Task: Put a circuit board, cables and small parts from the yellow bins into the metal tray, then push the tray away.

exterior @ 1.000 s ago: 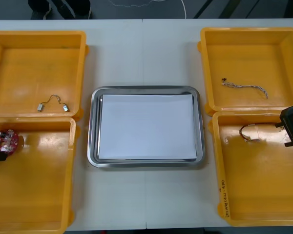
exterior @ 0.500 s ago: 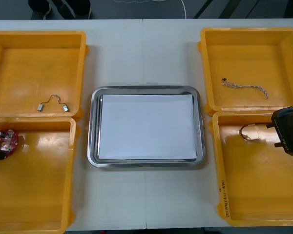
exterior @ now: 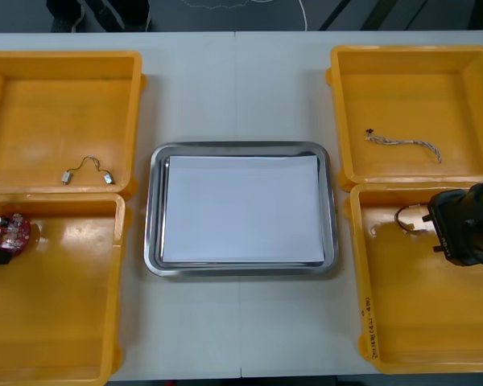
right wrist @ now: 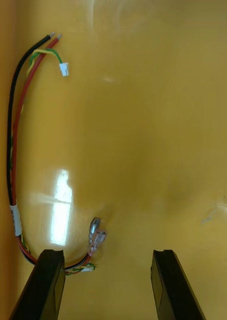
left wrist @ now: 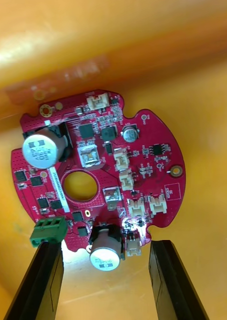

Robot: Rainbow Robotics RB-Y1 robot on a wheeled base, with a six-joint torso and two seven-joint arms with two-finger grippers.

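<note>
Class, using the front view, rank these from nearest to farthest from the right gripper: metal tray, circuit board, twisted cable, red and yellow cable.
1. Red and yellow cable, by the right gripper, near right bin.
2. Twisted cable, far right bin.
3. Metal tray, in the middle.
4. Circuit board, near left bin.

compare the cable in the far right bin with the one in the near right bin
The twisted cable in the far right bin is pale, stretched out in a gentle wave; the black, red and yellow cable in the near right bin bends into an arc. The twisted cable lies alone; the other has the open right gripper over one end. Both lie flat on a bin floor. The left gripper is open over the circuit board.
</note>
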